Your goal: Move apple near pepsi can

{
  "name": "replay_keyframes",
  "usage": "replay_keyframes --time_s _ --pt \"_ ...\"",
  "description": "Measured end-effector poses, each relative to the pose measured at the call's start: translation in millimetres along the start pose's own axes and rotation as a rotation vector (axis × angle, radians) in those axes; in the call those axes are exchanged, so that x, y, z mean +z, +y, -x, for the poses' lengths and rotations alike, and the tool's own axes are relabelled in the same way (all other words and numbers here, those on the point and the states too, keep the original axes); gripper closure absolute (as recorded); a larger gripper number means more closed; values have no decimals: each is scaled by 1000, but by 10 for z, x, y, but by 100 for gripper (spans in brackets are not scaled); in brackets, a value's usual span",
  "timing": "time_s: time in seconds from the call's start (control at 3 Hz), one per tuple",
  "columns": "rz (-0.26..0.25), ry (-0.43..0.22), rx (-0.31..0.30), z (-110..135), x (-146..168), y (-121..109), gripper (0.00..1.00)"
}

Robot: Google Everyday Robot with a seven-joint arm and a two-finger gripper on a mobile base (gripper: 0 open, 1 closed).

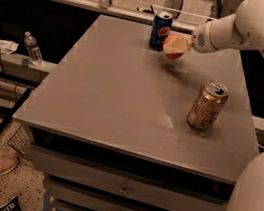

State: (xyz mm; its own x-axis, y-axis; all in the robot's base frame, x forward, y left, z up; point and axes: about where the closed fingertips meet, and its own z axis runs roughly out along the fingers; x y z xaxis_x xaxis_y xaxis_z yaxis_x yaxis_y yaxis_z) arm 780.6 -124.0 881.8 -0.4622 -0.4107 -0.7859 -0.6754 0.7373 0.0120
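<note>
The apple is round and reddish with a paler patch. It is pinched in the gripper, just beside the pepsi can at the far edge of the table, and its shadow falls on the top below. The white arm reaches in from the upper right, its forearm slanting down-left. A gold can stands well apart, nearer the front-right.

Just right of the pepsi can, the gripper clasps the apple — one pale finger covers the apple's right side. The apple overlaps that can's lower right edge. Farther right, the arm is cut off at the edge.
</note>
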Motion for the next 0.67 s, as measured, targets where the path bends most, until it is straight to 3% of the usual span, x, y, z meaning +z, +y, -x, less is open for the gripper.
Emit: replay_keyframes --time_s 0.67 --pt "22 3 42 -65 254 -115 100"
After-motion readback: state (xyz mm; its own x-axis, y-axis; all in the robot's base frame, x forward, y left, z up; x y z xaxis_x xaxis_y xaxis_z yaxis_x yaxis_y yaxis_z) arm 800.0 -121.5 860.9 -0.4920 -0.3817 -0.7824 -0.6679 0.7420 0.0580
